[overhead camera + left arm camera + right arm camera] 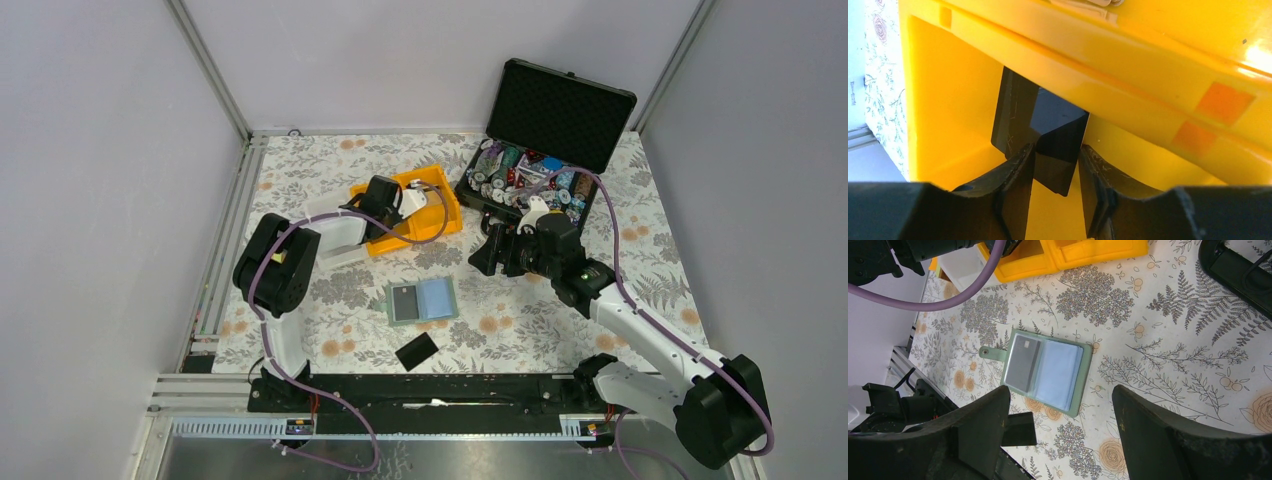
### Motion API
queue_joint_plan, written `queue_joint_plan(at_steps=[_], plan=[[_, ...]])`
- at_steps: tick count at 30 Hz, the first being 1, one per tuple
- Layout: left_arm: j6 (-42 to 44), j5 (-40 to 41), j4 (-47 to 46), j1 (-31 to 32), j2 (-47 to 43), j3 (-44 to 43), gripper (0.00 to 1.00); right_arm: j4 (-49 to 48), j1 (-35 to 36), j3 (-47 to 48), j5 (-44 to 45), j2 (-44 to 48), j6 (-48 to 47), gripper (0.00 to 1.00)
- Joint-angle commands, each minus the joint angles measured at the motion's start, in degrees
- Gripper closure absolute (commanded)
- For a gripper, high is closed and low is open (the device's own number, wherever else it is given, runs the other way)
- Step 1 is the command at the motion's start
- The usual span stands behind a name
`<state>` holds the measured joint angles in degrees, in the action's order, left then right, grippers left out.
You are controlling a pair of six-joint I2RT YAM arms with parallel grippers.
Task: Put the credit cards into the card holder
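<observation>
Right gripper (1060,393) above card holder (1087,371): spread wide, empty. Left gripper (1056,151), beyond it in yellow bin (1148,60), straddles black card (1050,134); cannot tell if pinching.

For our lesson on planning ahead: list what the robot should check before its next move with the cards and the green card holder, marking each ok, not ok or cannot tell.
1. Card holder open, pockets up: ok.
2. Black card between left claw fingers inside yellow bin: ok.
3. Left claw's grip firm: cannot tell.
4. Right claw open, empty: ok.
5. Every card stowed: not ok; loose card lies on table.
</observation>
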<state>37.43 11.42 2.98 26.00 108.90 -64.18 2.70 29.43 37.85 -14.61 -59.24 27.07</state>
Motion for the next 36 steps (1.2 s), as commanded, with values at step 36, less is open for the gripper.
queue_joint_plan(at_steps=[36], plan=[[2.57,6.5,-7.05,-0.78,-3.27,0.39,0.65,-2.1,-0.6,-0.5,-1.98,-0.4,1.11,0.18]])
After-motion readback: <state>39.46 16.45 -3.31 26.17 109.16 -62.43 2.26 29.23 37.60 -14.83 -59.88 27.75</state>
